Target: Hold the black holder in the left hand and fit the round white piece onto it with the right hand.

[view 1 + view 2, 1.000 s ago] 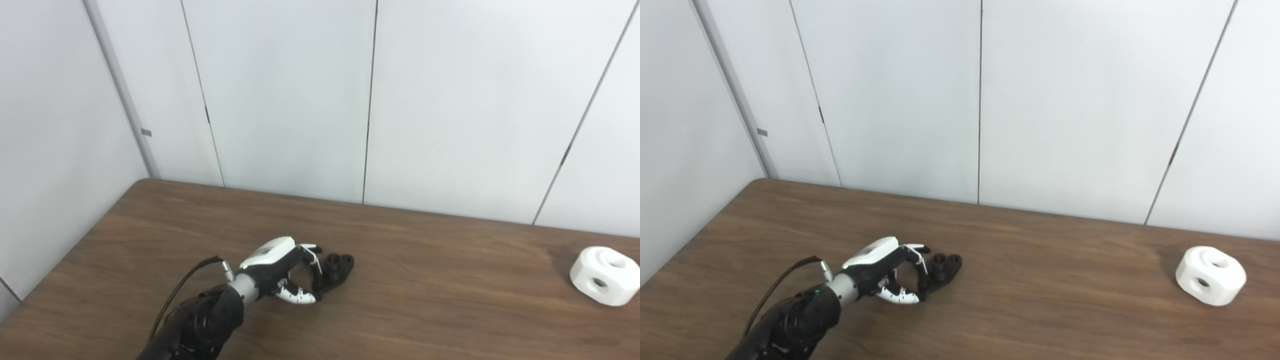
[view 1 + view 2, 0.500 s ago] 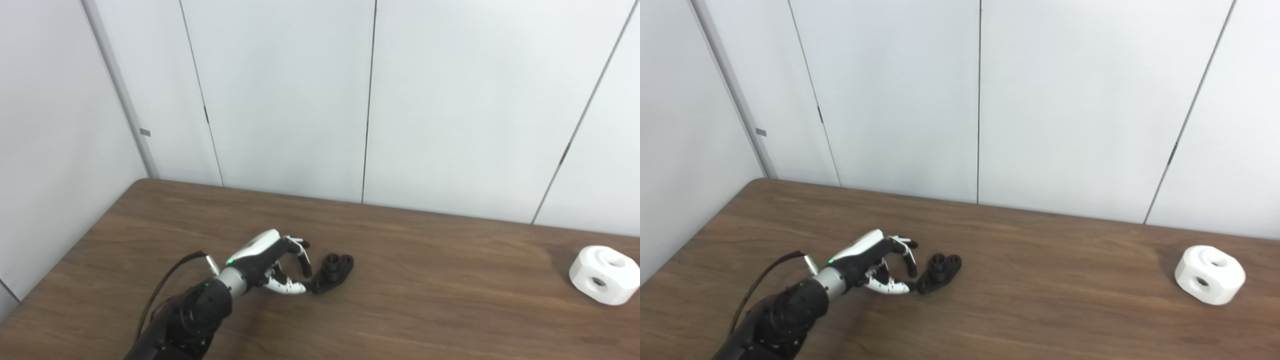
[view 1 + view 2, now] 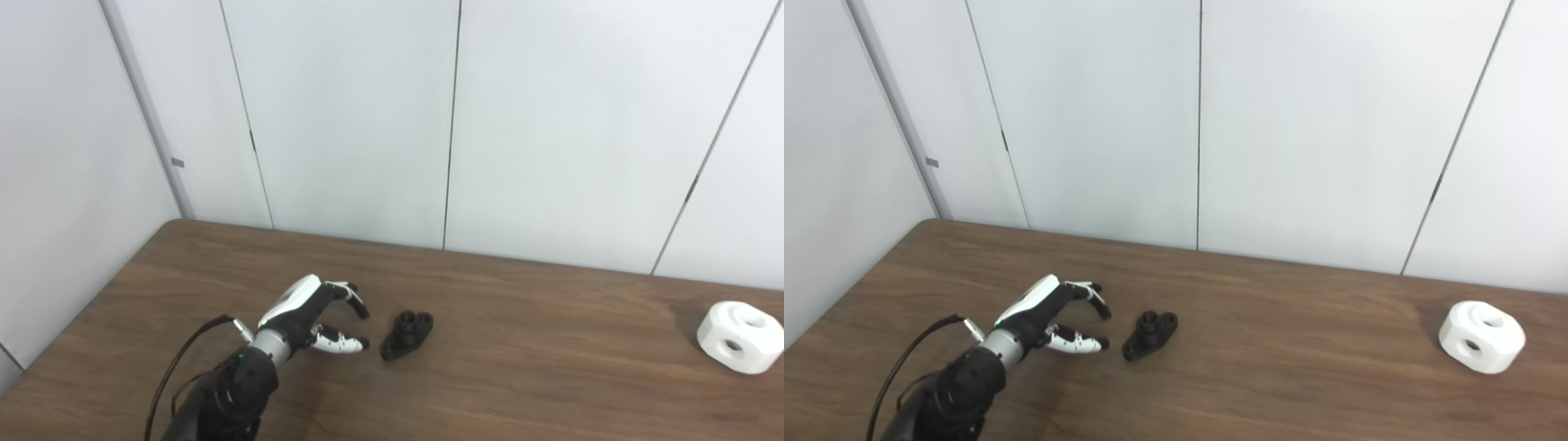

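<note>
The black holder (image 3: 407, 334) lies flat on the brown table (image 3: 527, 367), a small dark bracket with two round sockets at its far end. My left hand (image 3: 313, 315) hovers just left of it, open, fingers and thumb spread, a small gap between the fingertips and the holder. The round white piece (image 3: 740, 337), a chunky block with round holes, rests near the table's right edge, far from the hand. The right hand is out of view.
Pale wall panels (image 3: 343, 116) stand behind the table's far edge. A black cable (image 3: 184, 361) loops off my left forearm. Bare wood stretches between the holder and the white piece.
My left hand has let go of the black holder and drawn back to the left, its fingers opening. The holder and the white piece stay where they lay.
</note>
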`<state>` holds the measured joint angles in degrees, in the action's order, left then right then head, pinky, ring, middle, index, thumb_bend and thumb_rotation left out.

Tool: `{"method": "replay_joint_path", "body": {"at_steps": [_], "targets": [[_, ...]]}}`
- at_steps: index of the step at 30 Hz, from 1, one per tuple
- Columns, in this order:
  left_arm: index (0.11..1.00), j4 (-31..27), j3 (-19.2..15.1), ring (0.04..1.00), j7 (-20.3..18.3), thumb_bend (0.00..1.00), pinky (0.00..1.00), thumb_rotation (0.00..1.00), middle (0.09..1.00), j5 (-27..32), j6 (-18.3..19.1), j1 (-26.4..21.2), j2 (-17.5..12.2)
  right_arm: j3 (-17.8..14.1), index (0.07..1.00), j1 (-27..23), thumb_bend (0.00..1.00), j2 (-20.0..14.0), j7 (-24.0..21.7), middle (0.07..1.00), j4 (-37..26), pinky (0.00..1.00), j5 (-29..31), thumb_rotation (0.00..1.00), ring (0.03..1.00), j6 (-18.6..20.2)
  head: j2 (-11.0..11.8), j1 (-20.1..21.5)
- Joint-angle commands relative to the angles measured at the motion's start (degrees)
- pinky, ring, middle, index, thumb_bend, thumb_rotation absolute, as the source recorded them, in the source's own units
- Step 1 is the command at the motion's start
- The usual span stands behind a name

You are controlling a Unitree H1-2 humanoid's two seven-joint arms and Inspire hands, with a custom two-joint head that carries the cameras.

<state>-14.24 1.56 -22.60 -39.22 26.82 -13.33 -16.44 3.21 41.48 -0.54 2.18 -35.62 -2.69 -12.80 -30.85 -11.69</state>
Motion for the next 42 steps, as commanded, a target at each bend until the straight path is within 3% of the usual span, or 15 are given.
{"method": "replay_joint_path", "body": {"at_steps": [1, 2, 6, 9, 19, 27, 37, 42], "targets": [[0.78, -1.3, -2.3, 0.968, 0.0, 0.96, 0.88, 0.12, 0.966, -6.7, 0.1, -0.8, 4.7, 0.3, 0.741, -2.0, 0.3, 1.4, 0.2, 0.741, -0.5, 0.62, 0.0, 0.6, 0.754, -1.2, 0.0, 0.1], [0.81, -1.2, -3.2, 0.987, -0.4, 0.96, 0.94, 0.14, 0.987, -8.6, 0.1, -0.6, 6.4, 0.3, 0.743, -2.1, 0.31, 1.4, 0.3, 0.742, -0.5, 0.63, 0.0, 0.6, 0.755, -1.1, 0.0, 0.1], [0.908, 2.4, -7.4, 1.0, -0.8, 0.98, 1.0, 0.2, 1.0, -17.1, 0.1, -0.3, 15.0, 0.3, 0.747, -2.3, 0.31, 1.4, 0.2, 0.741, -0.4, 0.62, 0.0, 0.61, 0.751, -1.6, 0.0, 0.2], [0.954, 5.8, -8.1, 1.0, 0.6, 1.0, 1.0, 0.26, 1.0, -21.2, 0.1, -0.7, 17.6, 0.3, 0.748, -2.4, 0.3, 1.2, 0.2, 0.741, -0.1, 0.6, 0.3, 0.61, 0.749, -2.2, -0.2, 0.3], [0.897, 13.7, -9.6, 1.0, 8.3, 1.0, 1.0, 0.28, 1.0, -22.3, 0.1, -2.4, 21.8, 0.5, 0.748, -2.3, 0.32, 1.0, 0.0, 0.737, -0.1, 0.58, 1.2, 0.6, 0.742, -2.8, -0.9, 0.7], [0.878, 15.4, -11.2, 1.0, 11.9, 1.0, 1.0, 0.26, 1.0, -26.1, 0.1, -2.2, 24.9, 0.6, 0.737, -2.3, 0.33, 1.1, 0.0, 0.728, -0.1, 0.55, 0.8, 0.61, 0.731, -3.1, -1.2, 0.8], [0.866, 8.5, -11.4, 1.0, 5.4, 1.0, 1.0, 0.28, 1.0, -29.5, 0.1, 1.6, 27.0, 0.6, 0.741, -3.1, 0.32, 1.2, 0.0, 0.73, 0.0, 0.55, -0.1, 0.63, 0.734, -2.4, -1.1, 0.8], [0.863, 6.2, -10.5, 1.0, 3.7, 1.0, 1.0, 0.27, 1.0, -29.3, 0.1, 2.5, 26.7, 0.6, 0.741, -3.5, 0.32, 1.3, 0.1, 0.731, 0.3, 0.55, -0.2, 0.64, 0.731, -2.7, -1.0, 0.8]]}}
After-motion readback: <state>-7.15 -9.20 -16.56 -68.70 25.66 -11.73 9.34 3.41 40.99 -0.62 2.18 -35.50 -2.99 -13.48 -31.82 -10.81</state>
